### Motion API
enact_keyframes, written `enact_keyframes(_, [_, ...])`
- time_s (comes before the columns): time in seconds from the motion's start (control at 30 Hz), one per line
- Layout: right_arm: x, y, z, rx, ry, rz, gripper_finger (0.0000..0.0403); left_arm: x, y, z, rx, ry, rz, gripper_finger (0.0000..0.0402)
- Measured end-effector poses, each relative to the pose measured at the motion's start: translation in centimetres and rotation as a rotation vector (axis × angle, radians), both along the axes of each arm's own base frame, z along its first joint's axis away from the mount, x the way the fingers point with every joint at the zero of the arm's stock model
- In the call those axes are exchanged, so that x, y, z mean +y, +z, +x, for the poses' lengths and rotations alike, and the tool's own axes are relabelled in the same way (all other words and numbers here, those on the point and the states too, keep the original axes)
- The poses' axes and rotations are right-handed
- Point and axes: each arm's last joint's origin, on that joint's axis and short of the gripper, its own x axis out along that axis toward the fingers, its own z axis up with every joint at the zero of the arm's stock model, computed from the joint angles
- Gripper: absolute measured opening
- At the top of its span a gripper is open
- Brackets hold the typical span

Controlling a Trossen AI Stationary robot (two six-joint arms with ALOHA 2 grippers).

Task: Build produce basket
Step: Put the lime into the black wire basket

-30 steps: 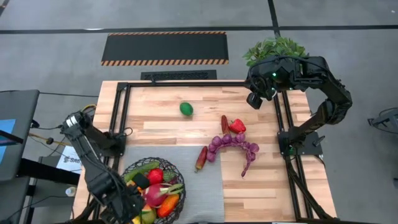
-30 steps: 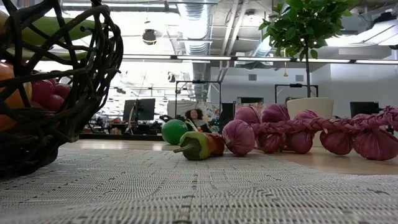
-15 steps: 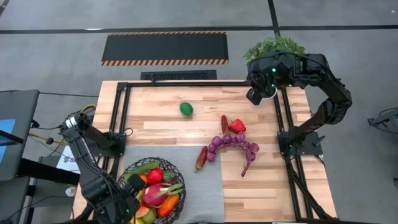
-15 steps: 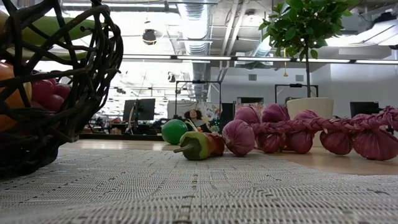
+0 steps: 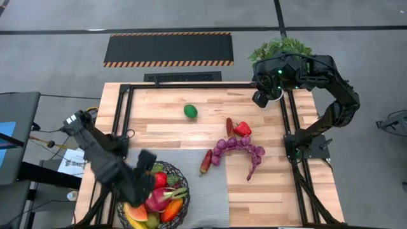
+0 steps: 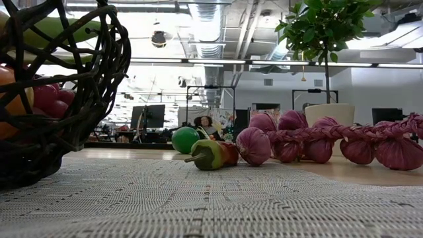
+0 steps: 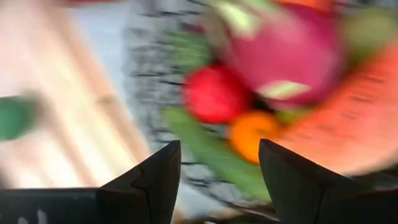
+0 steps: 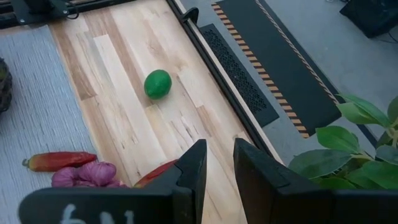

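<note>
Since the earlier frame the left gripper is moving level away from the basket — fingers apart, holding nothing. The produce is lying inside the basket; right of it, the right gripper is hovering — narrowly parted, empty.

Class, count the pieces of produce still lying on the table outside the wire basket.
5: green lime, dark chilli, red pepper, purple braid, red-green chilli at the mat's edge. None seem hidden.

black wire basket | green lime | purple braid
</note>
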Motion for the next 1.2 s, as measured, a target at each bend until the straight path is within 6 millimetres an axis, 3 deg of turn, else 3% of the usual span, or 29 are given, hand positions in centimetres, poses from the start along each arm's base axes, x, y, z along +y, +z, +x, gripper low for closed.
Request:
enact_keyframes(0.17, [0.0,0.0,0.0,0.001,0.0,0.0,0.0104,5.2,1.7,2.0,-0.15,0.161,0.101,0.0201])
enact_keyframes(0.33, [0.0,0.0,0.0,0.0,0.0,0.001,0.0104,12.2,3.0,4.6,-0.279,0.459,0.168,0.0201])
enact_keyframes(0.47, [0.0,0.0,0.0,-0.001,-0.002,0.003,0.0104,18.3,3.7,7.3,-0.449,0.757,0.099,0.0213])
enact_keyframes(0.67, [0.0,0.0,0.0,0.001,-0.002,0.003,0.0104,25.3,3.7,11.6,-0.698,0.925,-0.017,0.0267])
enact_keyframes(0.77, [0.0,0.0,0.0,0.002,-0.002,0.003,0.0104,28.2,2.0,13.3,-0.705,1.03,0.013,0.0303])
enact_keyframes(0.93, [0.0,0.0,-0.1,0.006,-0.002,0.004,0.0104,31.8,-3.0,16.0,-0.647,1.334,-0.057,0.0337])
enact_keyframes(1.2, [0.0,-0.1,-0.1,0.008,-0.002,0.004,0.0104,33.7,-11.0,19.3,-0.526,1.615,-0.052,0.0341])
